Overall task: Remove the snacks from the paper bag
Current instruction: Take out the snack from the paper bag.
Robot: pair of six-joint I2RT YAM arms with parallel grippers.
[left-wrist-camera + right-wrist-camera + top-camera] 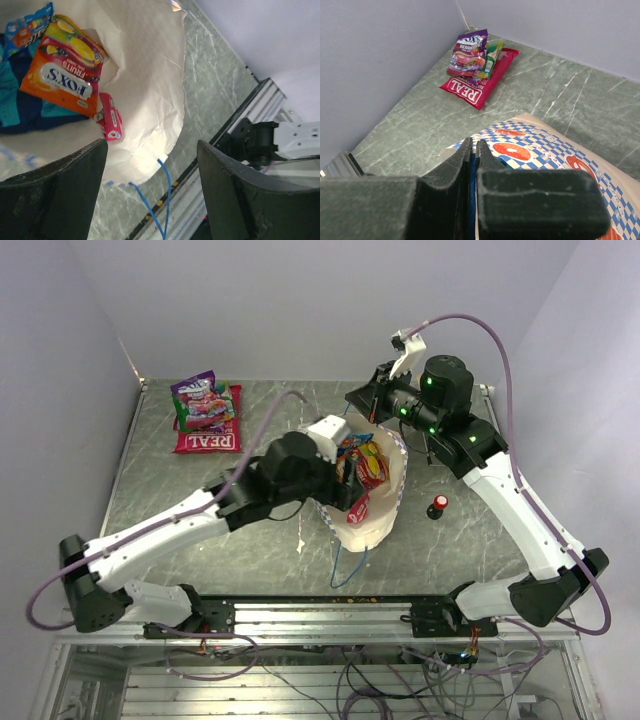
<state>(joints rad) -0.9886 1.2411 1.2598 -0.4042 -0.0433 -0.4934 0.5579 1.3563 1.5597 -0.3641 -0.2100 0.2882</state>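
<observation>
The paper bag [378, 522] lies in the middle of the table, its mouth held up and open. Inside it are an orange packet [62, 80], a small pink packet [110, 118] and a blue candy bag [29, 25] on the cream lining [145, 75]. My left gripper [347, 480] is open and empty at the bag's left rim; in the left wrist view [150, 200] its jaws stand over the blue cord handle [167, 192]. My right gripper [373, 416] is shut on the bag's far blue cord handle. The red "REAL" packet [208, 434] and a pink-purple candy bag [200, 395] lie outside at the back left.
A small red-and-black knob [438, 506] stands right of the bag. Walls close the back and left sides. The metal rail [330, 615] runs along the near edge. The checkered outside of the bag [545, 150] fills the right wrist view below the jaws.
</observation>
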